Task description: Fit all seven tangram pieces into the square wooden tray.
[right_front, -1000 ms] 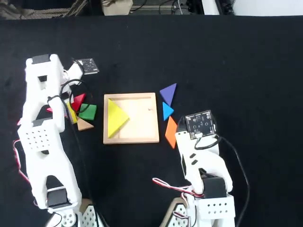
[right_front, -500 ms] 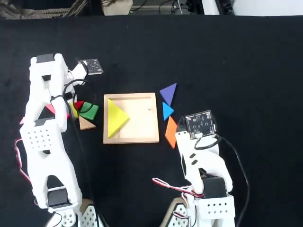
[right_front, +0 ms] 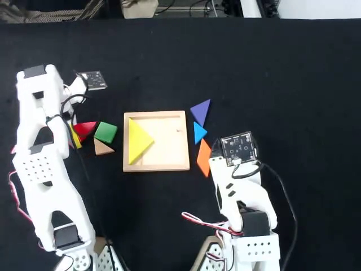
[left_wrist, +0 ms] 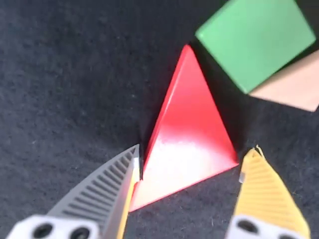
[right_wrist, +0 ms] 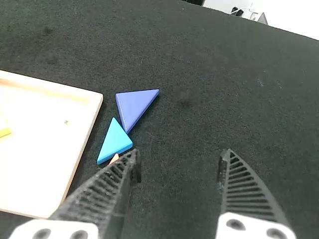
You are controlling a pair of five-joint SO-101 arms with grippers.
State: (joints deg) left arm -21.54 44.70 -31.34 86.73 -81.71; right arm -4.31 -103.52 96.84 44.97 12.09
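The square wooden tray lies mid-table with a large yellow triangle in its left half. Left of it lie a red triangle, a green square and a tan triangle. My left gripper is open at the red triangle's wide end. In the left wrist view that gripper has a finger on either side of the red triangle, beside the green square. My right gripper is open above bare cloth near the blue triangle and purple triangle.
Right of the tray lie a purple triangle, a blue triangle and an orange piece, which is next to the right arm. The black cloth stretches wide behind the tray and to the right.
The left arm has moved slightly to the left, and its open gripper is still down at the red triangle, beside the green square and tan triangle. The right arm has not moved.
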